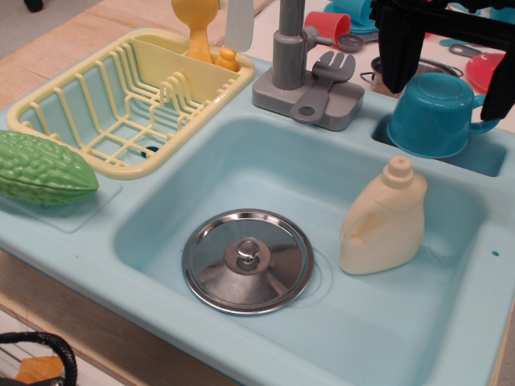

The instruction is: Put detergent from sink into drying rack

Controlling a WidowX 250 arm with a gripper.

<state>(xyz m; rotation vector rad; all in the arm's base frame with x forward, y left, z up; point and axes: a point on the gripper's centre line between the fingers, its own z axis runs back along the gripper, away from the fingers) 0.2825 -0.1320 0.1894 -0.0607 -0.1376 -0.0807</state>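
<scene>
Near centre of the large light blue plastic toy sink (pixel 161 241), a round shiny steel lid (pixel 247 260) lies flat on the basin floor. To its right, apart from it, stands the detergent (pixel 383 219), a cream-coloured plastic jug bottle, upright against the right part of the basin. Long axis vertical, small round cap pointing up, moulded handle facing left toward the lid. Left edge of the surface: a green bumpy gourd (pixel 42 169) lies on its side. Beyond it, far left, the pale yellow plastic drying rack (pixel 133 100), ribs upright, a yellow utensil (pixel 198 28) standing in its side compartment. Grey faucet (pixel 302 72) at far centre, between rack and bottle. Far right, a blue plastic cup (pixel 436 114) sits in a small recess just behind the bottle. Above it hangs the black end effector (pixel 449 52), fingers (pixel 397 56) spread apart, holding nothing. The bottle lies nearer than and below the end effector, slightly left. Judgement: a descent toward the near side is wanted, closing across the bottle's upper body, then a long carry leftward past the faucet to the rack.
</scene>
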